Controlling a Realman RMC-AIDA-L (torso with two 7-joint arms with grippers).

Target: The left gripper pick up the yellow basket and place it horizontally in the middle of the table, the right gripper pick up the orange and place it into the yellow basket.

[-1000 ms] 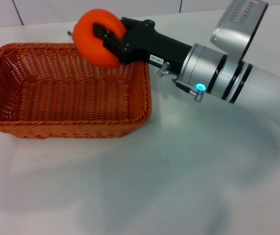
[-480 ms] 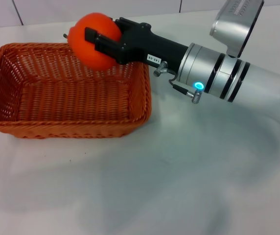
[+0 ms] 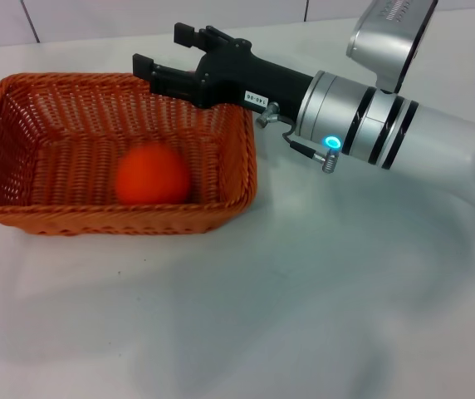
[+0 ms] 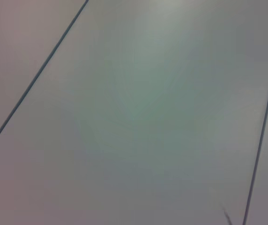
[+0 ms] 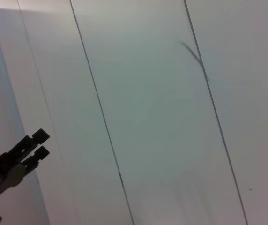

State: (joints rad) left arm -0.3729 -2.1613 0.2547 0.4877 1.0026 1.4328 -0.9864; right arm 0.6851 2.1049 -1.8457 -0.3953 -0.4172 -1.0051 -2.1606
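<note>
The basket, a woven orange-brown rectangle, lies lengthwise on the white table at the left. The orange rests inside it on the basket floor, toward the right end. My right gripper hovers open and empty above the basket's far right rim, fingers spread, apart from the orange. The left gripper is out of the head view. A slim black claw that looks like the left gripper shows far off in the right wrist view, away from the basket.
The silver-white right arm reaches in from the right across the back of the table. The left wrist view shows only pale tiled wall. White tabletop lies in front of and to the right of the basket.
My right gripper opened and let go of the orange. The orange dropped from the fingers above the far rim onto the basket floor. The arm edged slightly left.
</note>
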